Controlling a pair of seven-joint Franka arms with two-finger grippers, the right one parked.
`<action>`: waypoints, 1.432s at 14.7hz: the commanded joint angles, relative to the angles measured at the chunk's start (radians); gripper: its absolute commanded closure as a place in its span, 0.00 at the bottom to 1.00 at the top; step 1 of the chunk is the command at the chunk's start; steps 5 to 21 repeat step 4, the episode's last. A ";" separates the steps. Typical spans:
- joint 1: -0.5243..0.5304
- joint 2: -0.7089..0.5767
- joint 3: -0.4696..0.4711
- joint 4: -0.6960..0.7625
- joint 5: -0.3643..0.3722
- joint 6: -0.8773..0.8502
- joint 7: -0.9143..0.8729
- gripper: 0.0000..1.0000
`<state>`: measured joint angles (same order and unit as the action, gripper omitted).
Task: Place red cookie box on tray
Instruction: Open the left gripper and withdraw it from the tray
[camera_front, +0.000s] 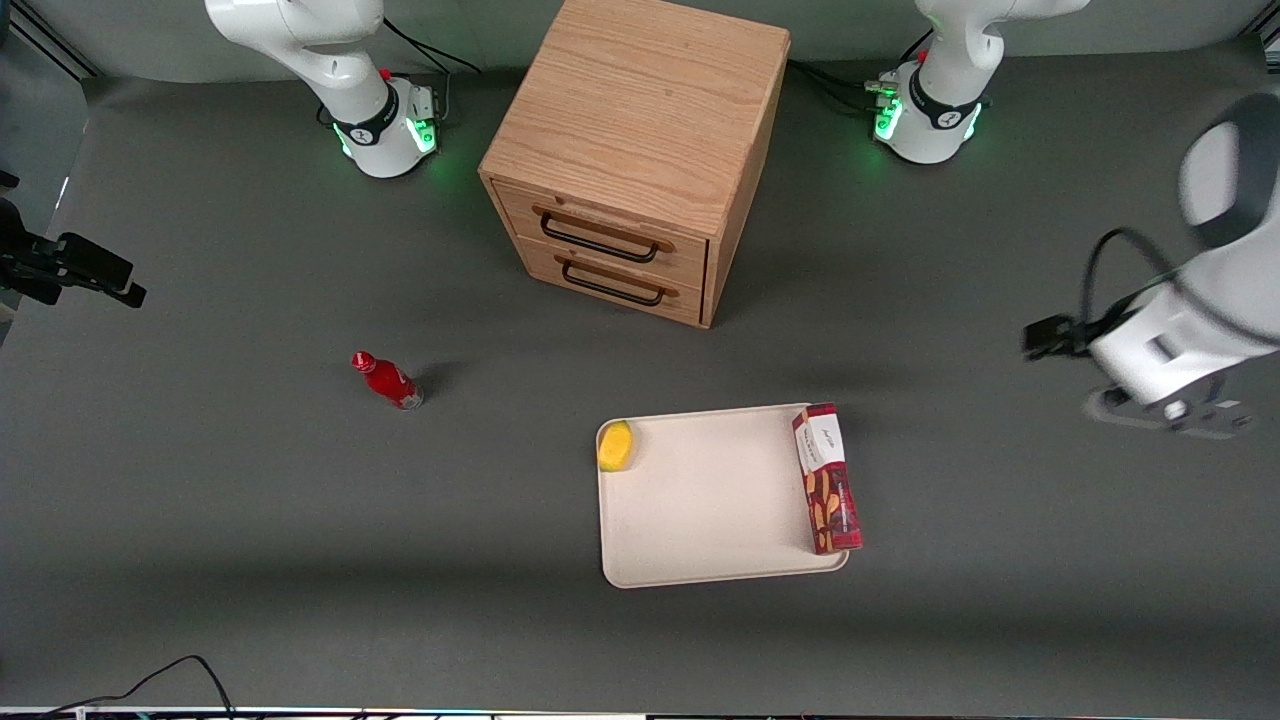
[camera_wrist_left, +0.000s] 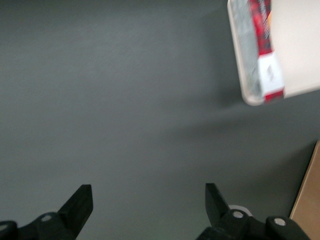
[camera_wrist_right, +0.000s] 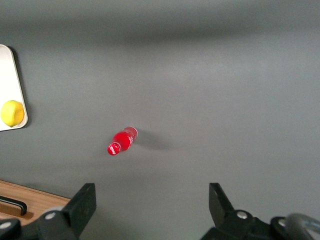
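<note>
The red cookie box (camera_front: 828, 480) stands on its long narrow side along the edge of the cream tray (camera_front: 710, 510) that faces the working arm's end of the table, its white end panel pointing away from the front camera. The left wrist view shows the same box (camera_wrist_left: 265, 45) resting on the tray's rim (camera_wrist_left: 239, 50). My gripper (camera_front: 1165, 412) hangs above bare table, well off toward the working arm's end and apart from the box. It is open (camera_wrist_left: 147, 192), its fingers spread wide with only grey tabletop between them.
A yellow fruit (camera_front: 616, 446) sits in the tray's corner toward the parked arm. A small red bottle (camera_front: 388, 380) stands on the table farther toward that end. A wooden two-drawer cabinet (camera_front: 635, 150) stands farther from the front camera than the tray.
</note>
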<state>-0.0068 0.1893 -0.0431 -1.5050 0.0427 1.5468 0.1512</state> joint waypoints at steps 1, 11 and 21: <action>-0.015 -0.030 0.035 -0.026 -0.027 -0.048 0.059 0.00; -0.018 -0.014 0.034 0.037 -0.027 -0.062 0.062 0.00; -0.018 -0.014 0.034 0.037 -0.027 -0.062 0.062 0.00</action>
